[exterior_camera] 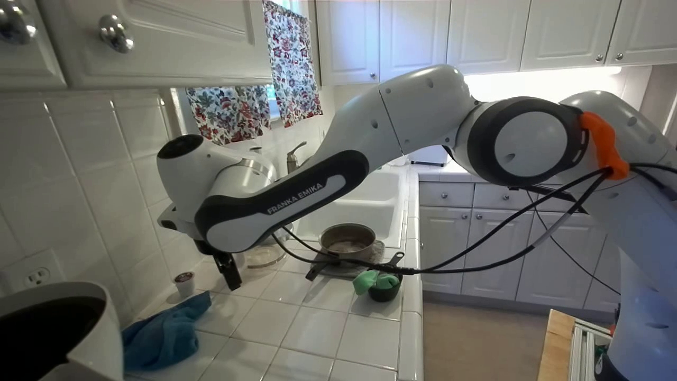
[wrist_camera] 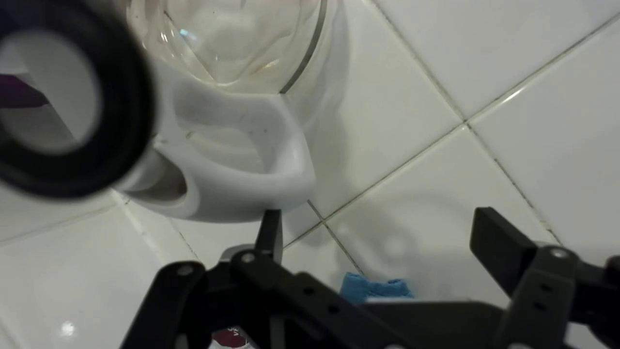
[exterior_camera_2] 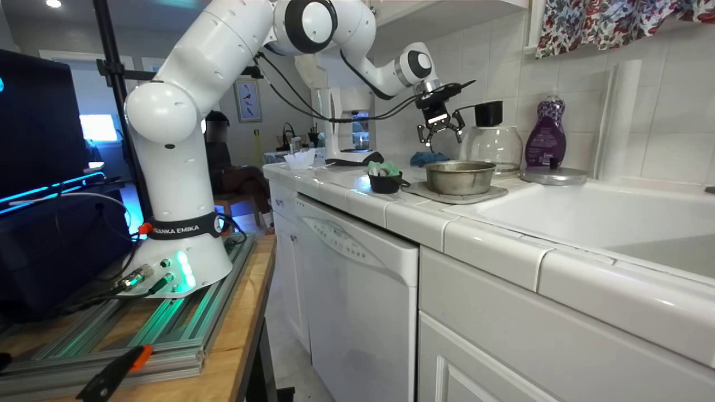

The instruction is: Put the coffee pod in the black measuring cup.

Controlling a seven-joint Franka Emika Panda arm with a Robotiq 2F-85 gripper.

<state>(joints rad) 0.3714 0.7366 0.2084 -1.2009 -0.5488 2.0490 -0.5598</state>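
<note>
The pincer [wrist_camera: 380,235] is spread wide with nothing held, presumably so that the pod [exterior_camera: 184,284] can be straddled. The pod is stood upright near the wall edge of the bench [exterior_camera: 296,338], just beside the cloth [exterior_camera: 164,336]. The cup [exterior_camera_2: 489,114] is perched on the carafe [exterior_camera_2: 494,148], seemingly mouth up, perhaps so it can be filled from above.

In an exterior view, a metal pan [exterior_camera_2: 459,180] sits on a grey mat [exterior_camera_2: 489,195] on the bench [exterior_camera_2: 335,180], left of the sink [exterior_camera_2: 609,215]. Beyond the pan, a glass jug [exterior_camera_2: 500,148] stands left of a purple bottle [exterior_camera_2: 545,137], and a blue cloth [exterior_camera_2: 429,158] lies farther left. A floral curtain [exterior_camera_2: 609,25] hangs on the right.
</note>
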